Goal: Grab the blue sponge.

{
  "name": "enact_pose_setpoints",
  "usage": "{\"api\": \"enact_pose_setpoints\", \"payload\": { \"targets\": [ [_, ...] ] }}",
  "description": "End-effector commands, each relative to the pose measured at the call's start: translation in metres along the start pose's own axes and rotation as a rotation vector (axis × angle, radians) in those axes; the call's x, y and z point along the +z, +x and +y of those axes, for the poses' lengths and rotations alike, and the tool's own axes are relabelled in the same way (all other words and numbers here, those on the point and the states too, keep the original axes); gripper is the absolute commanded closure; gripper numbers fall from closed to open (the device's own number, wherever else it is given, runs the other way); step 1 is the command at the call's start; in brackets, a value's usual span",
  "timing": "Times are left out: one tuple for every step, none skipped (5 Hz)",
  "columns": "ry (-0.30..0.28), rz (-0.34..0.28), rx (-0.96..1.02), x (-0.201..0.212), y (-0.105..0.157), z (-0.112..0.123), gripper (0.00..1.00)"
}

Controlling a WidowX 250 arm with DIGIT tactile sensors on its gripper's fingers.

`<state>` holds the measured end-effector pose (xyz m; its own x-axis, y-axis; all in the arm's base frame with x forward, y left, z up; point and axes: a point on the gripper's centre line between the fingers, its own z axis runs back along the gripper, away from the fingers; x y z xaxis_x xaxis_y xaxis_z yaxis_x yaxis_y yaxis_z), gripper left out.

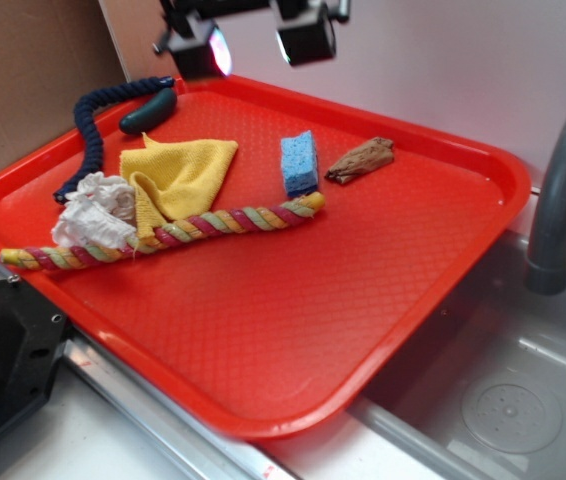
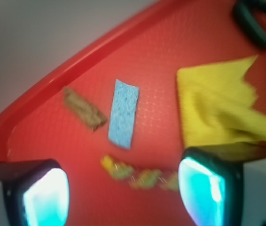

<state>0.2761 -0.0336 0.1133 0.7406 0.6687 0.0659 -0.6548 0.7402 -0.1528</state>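
Note:
The blue sponge [image 1: 299, 163] lies flat on the red tray [image 1: 263, 340], between the yellow cloth and a brown scrap. In the wrist view the blue sponge [image 2: 123, 113] is a light-blue strip near the middle of the picture, well above the jaws. My gripper [image 1: 253, 40] hangs high over the tray, roughly above the sponge. It is open, with a wide gap between its two glowing fingers [image 2: 46, 197] and nothing in it. Between the jaws in the wrist view I see only tray and a blurred piece of the striped rope [image 2: 140, 176].
A yellow cloth [image 1: 178, 170], a white crumpled rag [image 1: 98, 210], a striped rope [image 1: 173, 235], a dark navy rope [image 1: 93, 130], a dark oblong object [image 1: 148, 110] and a brown scrap [image 1: 361, 160] share the tray. A sink [image 1: 508, 390] with a grey faucet [image 1: 563, 170] lies right.

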Motion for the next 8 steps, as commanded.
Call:
{"api": "enact_pose_setpoints", "payload": {
  "targets": [
    [-0.048,0.051,0.09,-0.054,0.034,-0.001,0.0],
    [0.006,0.055,0.1,-0.07,0.032,-0.002,0.0],
    [0.055,0.089,0.101,-0.09,0.03,0.007,0.0],
    [0.084,0.097,0.099,-0.096,0.03,0.01,0.0],
    [0.091,0.118,0.076,-0.092,0.021,0.014,1.0],
    [0.089,0.139,-0.023,-0.067,0.012,0.015,1.0],
    [0.019,0.182,-0.223,-0.036,0.004,0.017,1.0],
    [0.016,0.203,-0.472,0.009,-0.005,0.017,1.0]
  ]
}}
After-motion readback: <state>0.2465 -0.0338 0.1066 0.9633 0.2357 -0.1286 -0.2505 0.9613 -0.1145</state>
